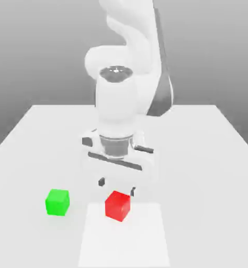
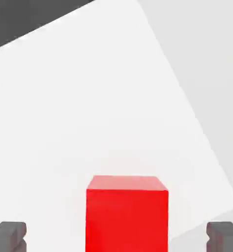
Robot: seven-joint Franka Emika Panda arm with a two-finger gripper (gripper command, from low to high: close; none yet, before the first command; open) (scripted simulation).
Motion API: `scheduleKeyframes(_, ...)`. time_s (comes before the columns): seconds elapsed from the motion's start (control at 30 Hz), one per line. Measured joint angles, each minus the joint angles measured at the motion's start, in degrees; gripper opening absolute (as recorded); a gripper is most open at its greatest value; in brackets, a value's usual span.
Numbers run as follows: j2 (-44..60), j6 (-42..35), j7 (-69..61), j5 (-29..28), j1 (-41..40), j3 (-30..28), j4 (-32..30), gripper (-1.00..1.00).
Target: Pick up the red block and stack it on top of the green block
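The red block [image 1: 118, 205] rests on the white table near its front edge, in the middle of the exterior view. The green block [image 1: 57, 202] sits on the table to the exterior view's left of it, about a block's width of bare table between them. My gripper [image 1: 116, 186] hovers just above and slightly behind the red block, open, its dark fingertips [image 1: 101, 182] spread wider than the block. In the hand view the red block [image 2: 127, 216] lies between the two spread fingertips [image 2: 8, 235], untouched by either.
The white table [image 1: 199, 157] reaches to the sides and back. A brighter white rectangle [image 1: 147, 235] on its surface lies under the red block. The arm's white body [image 1: 121, 104] rises behind the gripper.
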Motion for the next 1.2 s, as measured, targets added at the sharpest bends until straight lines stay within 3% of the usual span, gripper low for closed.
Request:
scheduleKeyframes(0.1, 6.4, 5.5, 1.4, -1.8, 1.5, -1.8, 0.8, 0.00)
scheduleKeyframes(0.13, 7.5, 6.4, 1.5, -1.9, 1.8, -2.2, 0.9, -1.00)
scheduleKeyframes(0.37, 7.4, 6.3, 1.6, -2.1, 1.8, -2.2, 0.9, -1.00)
scheduleKeyframes(0.6, -5.9, -5.0, -0.9, 1.4, 1.9, -1.3, -1.0, -1.00)
scheduleKeyframes(0.87, -13.1, -14.8, -7.3, -2.9, -11.6, -13.7, 1.7, -1.00)
scheduleKeyframes(1.1, -1.0, -3.8, -12.7, 3.2, -12.6, -14.4, 2.6, -1.00)
scheduleKeyframes(1.13, 0.2, -2.7, -13.3, 4.0, -12.6, -14.1, 2.7, 1.00)
scheduleKeyframes(1.2, 0.2, -2.7, -13.3, 4.0, -12.6, -14.1, 2.7, 1.00)
